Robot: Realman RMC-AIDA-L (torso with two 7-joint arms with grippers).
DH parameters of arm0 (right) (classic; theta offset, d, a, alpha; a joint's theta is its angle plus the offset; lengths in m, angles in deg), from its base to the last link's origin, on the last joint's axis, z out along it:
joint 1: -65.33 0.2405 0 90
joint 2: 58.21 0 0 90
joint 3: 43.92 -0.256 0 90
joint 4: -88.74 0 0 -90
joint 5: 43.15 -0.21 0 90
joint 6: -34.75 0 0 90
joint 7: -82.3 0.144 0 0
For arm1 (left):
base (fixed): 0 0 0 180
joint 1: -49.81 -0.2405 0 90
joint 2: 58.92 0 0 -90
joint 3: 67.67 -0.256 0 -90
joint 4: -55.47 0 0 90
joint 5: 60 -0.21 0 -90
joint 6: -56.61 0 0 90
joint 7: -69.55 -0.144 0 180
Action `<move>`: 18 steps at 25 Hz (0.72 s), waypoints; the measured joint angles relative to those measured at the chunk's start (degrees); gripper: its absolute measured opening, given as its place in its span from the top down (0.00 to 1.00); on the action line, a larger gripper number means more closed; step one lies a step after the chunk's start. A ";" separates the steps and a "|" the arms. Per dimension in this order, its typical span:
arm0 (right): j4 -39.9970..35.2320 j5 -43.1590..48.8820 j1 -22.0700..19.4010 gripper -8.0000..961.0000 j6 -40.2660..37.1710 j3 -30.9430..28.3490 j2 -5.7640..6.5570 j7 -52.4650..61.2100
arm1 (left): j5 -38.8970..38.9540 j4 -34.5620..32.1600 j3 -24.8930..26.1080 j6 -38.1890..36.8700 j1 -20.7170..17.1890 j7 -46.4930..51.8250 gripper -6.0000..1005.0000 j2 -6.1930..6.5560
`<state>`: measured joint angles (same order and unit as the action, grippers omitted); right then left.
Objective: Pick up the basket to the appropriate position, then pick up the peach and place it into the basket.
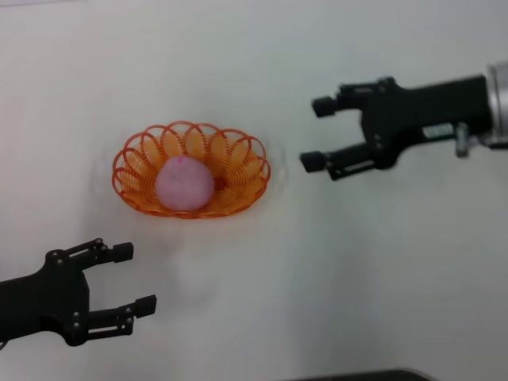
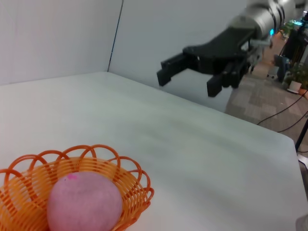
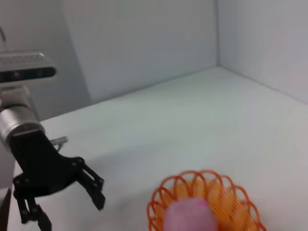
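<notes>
Peach (image 1: 184, 184) seated inside basket (image 1: 238, 163).
Pale pink, magenta spot on top; left gripper (image 1: 135, 278) and right gripper (image 1: 317, 133) flank basket, fingers spread, empty.

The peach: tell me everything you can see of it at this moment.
The peach is a round, pale pink, matte ball with a small magenta spot on top. It sits inside the orange basket, roughly at its middle, resting on the bottom with the looped rim rising around it. Neither gripper touches it: the left gripper and right gripper both stand open and apart from the basket.
</notes>
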<state>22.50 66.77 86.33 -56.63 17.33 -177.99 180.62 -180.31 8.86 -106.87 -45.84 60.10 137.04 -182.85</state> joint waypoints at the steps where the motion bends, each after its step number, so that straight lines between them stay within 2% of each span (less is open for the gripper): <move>1: 1.92 -0.25 -0.88 0.03 -0.01 -0.97 0.00 -1.83 | 0.00 0.04 0.01 -0.01 0.00 0.00 0.15 0.00; 13: 21.88 0.48 -3.06 0.03 0.34 -4.35 0.07 -25.30 | 0.00 0.29 0.21 0.39 0.11 0.01 0.15 0.11; 18: 25.91 0.57 -3.31 0.03 0.43 -5.31 0.08 -29.58 | -0.06 0.69 0.81 0.47 -0.19 -0.22 0.15 0.17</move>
<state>48.41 67.34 83.01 -56.20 12.02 -177.91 151.03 -180.38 9.55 -106.06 -45.37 59.91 136.82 -182.67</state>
